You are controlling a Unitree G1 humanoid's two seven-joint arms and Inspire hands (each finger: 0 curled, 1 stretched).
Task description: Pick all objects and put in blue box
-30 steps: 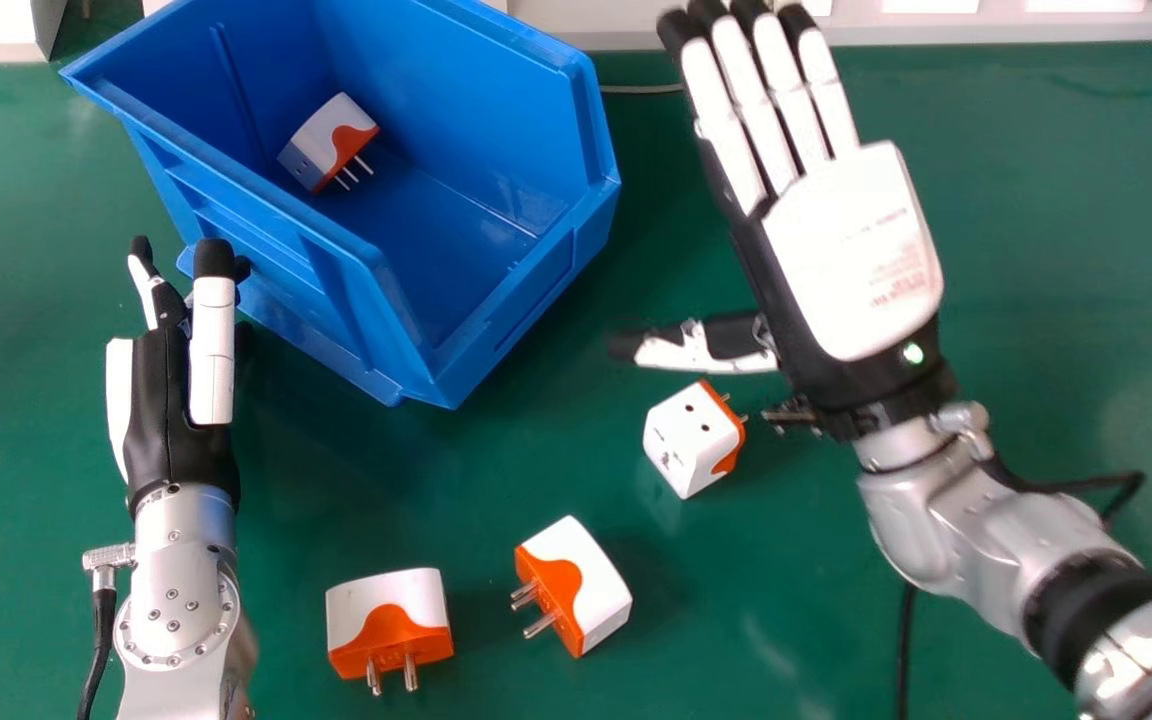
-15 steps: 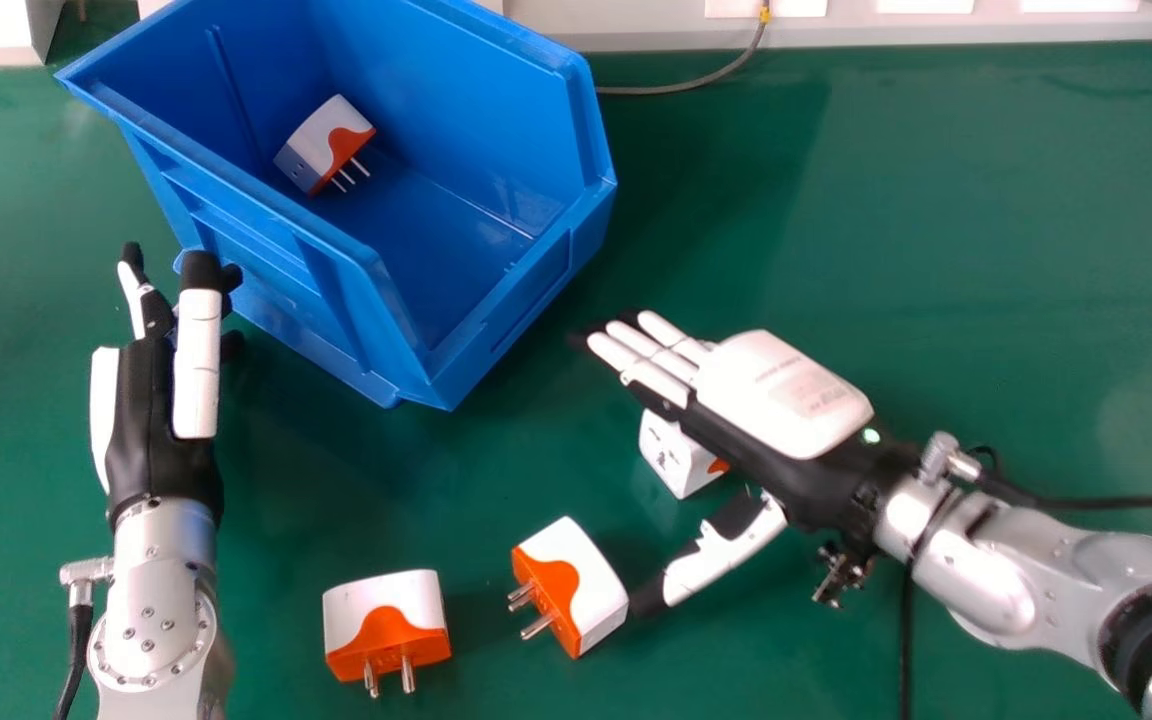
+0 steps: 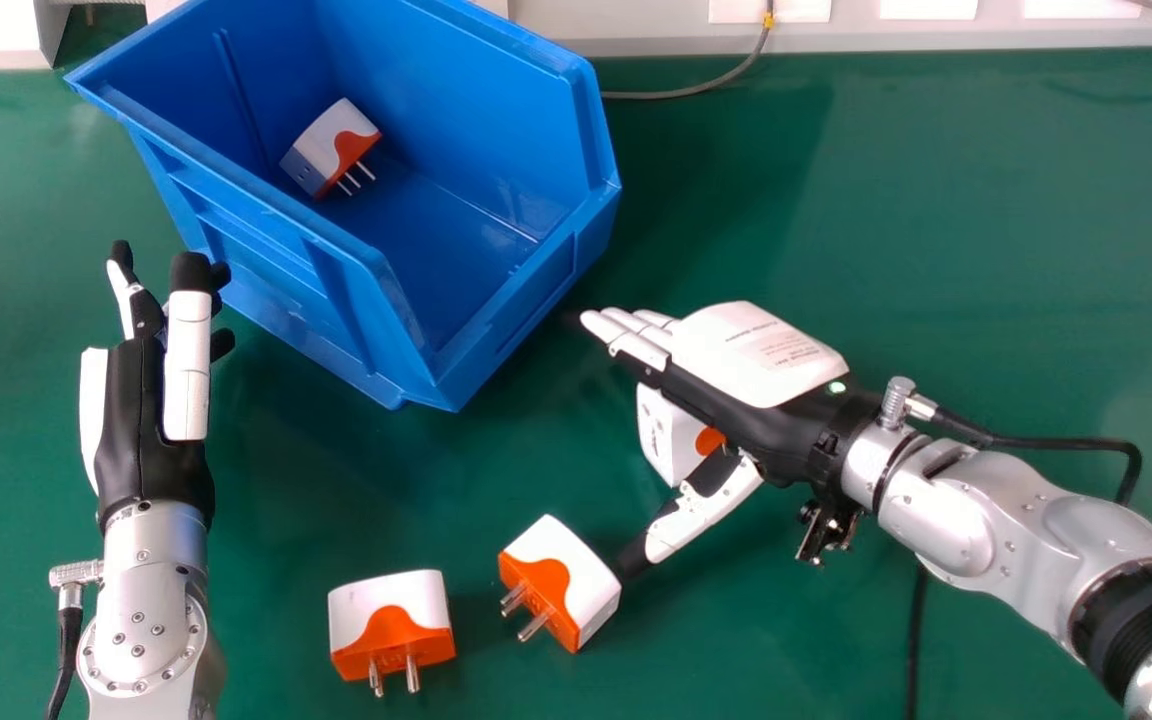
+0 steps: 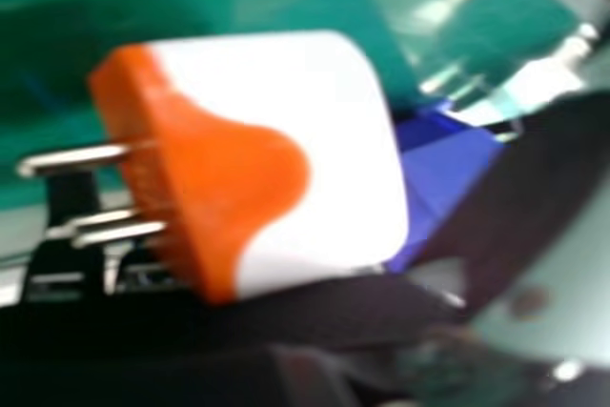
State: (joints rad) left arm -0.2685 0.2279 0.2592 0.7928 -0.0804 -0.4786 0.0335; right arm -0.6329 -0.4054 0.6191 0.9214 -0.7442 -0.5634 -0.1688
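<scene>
From my end, the nearest plug (image 3: 389,622) lies short of the box (image 3: 336,300). The second plug (image 3: 576,585), also short of it, sits by my right thumb (image 3: 691,520), which could shove it while closing. My right hand (image 3: 756,350), right of the box, is spread around the third plug (image 3: 671,440); an off-centre pinch might squirt it loose. My left hand (image 3: 146,420), left of the box, is open; the fourth plug (image 3: 336,145) is inside.

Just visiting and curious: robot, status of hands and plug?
Right hand open over white-and-orange plug. Left hand open, beside blue box. Another plug, by right thumb, may obstruct.
</scene>
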